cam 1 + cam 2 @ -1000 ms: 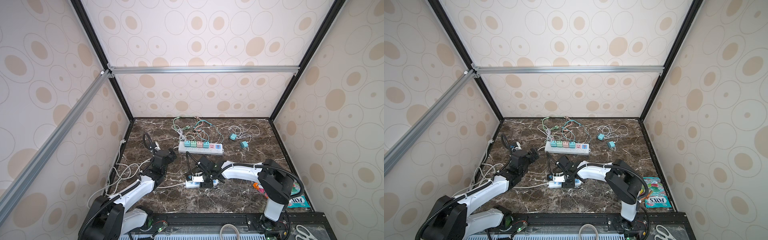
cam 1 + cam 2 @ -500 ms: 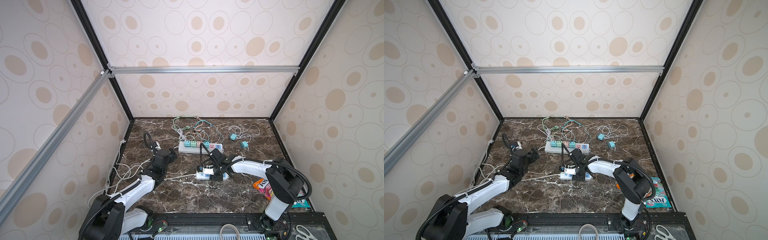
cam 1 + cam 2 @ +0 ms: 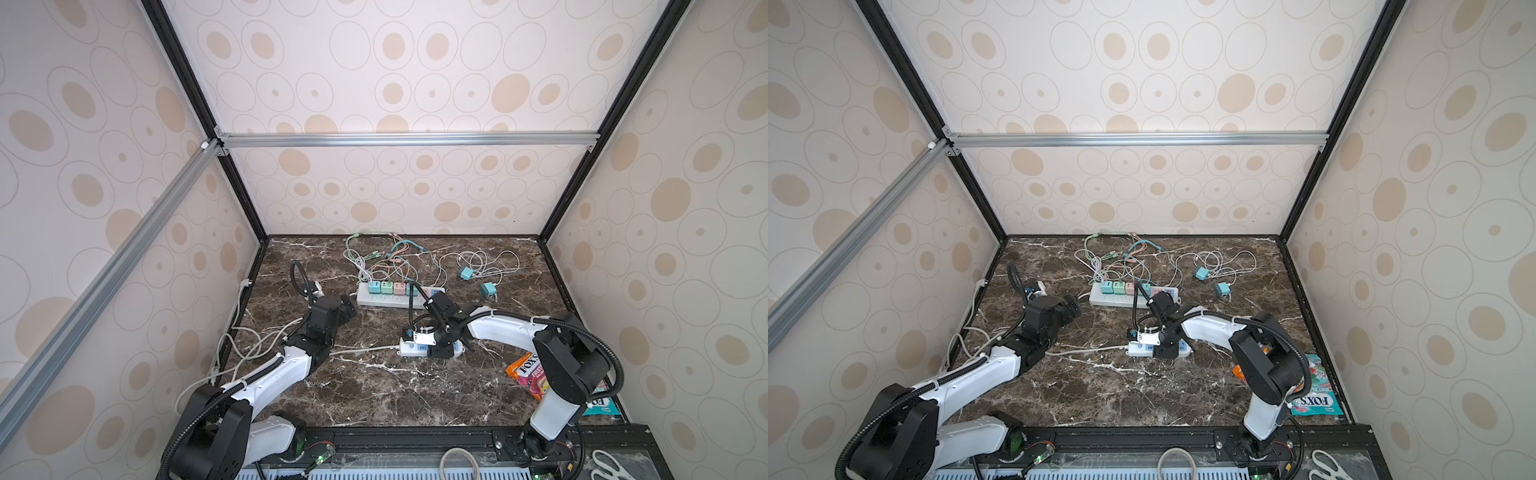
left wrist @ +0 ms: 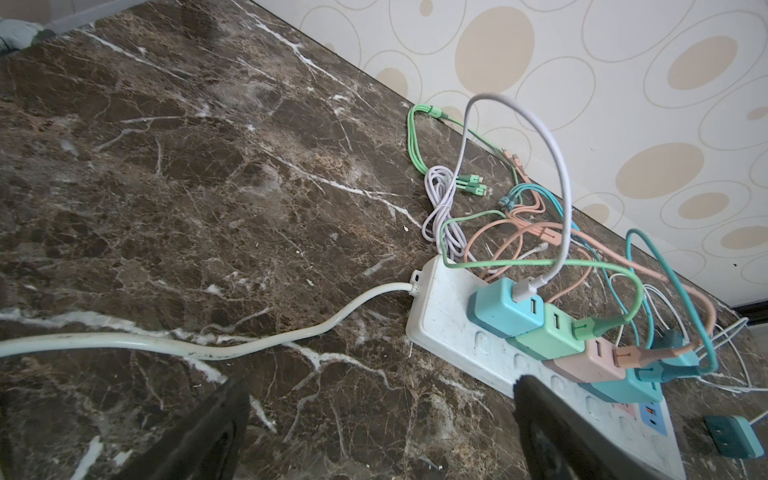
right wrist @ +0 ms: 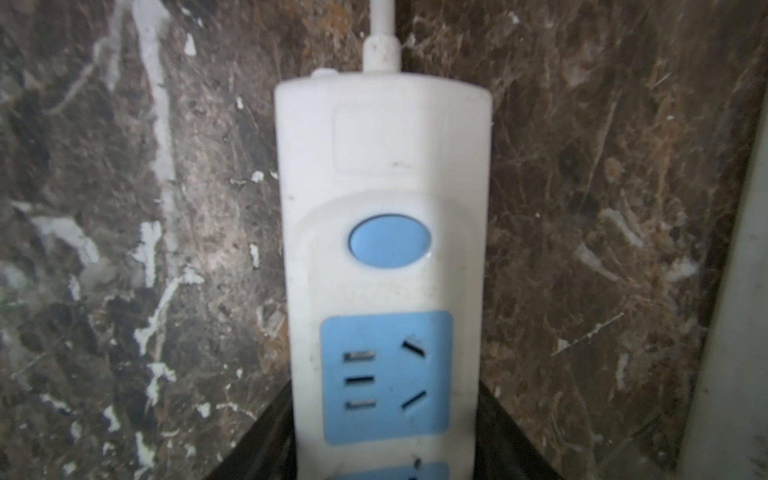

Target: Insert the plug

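A small white power strip (image 5: 386,166) with blue sockets and a blue button lies mid-table (image 3: 409,347) (image 3: 1138,348). My right gripper (image 5: 384,415) (image 3: 441,351) straddles it, with a black finger pressed against each long side. Two loose teal plugs (image 3: 465,273) (image 3: 488,289) lie at the back right, trailing white cables. A long white power strip (image 3: 374,300) (image 4: 440,316) carries several pastel chargers. My left gripper (image 4: 380,386) (image 3: 349,307) hangs open over bare marble at that strip's cord end, holding nothing.
A tangle of coloured cables (image 3: 395,257) lies behind the long strip. White cords (image 3: 249,345) loop along the left wall. A candy bag (image 3: 1316,401) lies at the front right, partly under the right arm. Scissors (image 3: 1329,467) rest on the front rail.
My right gripper has carried the small power strip to the right and slightly toward the long strip. The left arm has stayed put.
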You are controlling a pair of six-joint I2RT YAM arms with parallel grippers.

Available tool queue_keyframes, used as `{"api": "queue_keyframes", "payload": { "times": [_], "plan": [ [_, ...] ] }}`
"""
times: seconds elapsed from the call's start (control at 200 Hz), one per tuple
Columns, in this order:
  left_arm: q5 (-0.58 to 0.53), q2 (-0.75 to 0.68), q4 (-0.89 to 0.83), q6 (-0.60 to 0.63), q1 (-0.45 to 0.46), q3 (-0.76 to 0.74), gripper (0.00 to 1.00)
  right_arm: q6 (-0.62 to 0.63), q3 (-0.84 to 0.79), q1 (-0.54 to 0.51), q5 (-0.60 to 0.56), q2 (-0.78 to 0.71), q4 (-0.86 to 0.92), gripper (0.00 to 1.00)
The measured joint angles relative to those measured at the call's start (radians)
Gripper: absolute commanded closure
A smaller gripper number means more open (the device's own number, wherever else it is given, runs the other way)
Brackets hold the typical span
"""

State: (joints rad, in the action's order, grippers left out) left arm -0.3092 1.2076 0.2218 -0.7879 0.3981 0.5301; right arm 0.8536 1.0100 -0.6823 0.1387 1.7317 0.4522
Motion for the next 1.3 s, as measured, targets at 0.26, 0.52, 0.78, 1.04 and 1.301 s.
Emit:
{"api": "queue_keyframes", "payload": {
  "times": [0.26, 0.52, 0.78, 1.04, 1.301],
  "plan": [
    [0.022, 0.023, -0.002, 0.000, 0.000, 0.011, 0.02, -0.038, 0.009, 0.000, 0.037, 0.000, 0.034, 0.37],
    [0.055, 0.064, -0.002, 0.000, 0.000, 0.041, 0.02, -0.061, 0.014, 0.000, 0.051, -0.008, 0.045, 0.29],
    [0.063, 0.066, -0.004, 0.005, 0.000, 0.043, 0.02, -0.083, 0.012, 0.000, 0.060, -0.063, 0.029, 0.11],
    [0.051, 0.066, -0.013, 0.050, 0.028, 0.051, 0.02, -0.202, -0.081, 0.004, 0.067, -0.234, -0.103, 0.00],
    [0.006, 0.074, -0.016, 0.095, 0.108, 0.093, 0.02, -0.460, -0.260, 0.083, -0.055, -0.441, -0.390, 0.00]
  ]
}}
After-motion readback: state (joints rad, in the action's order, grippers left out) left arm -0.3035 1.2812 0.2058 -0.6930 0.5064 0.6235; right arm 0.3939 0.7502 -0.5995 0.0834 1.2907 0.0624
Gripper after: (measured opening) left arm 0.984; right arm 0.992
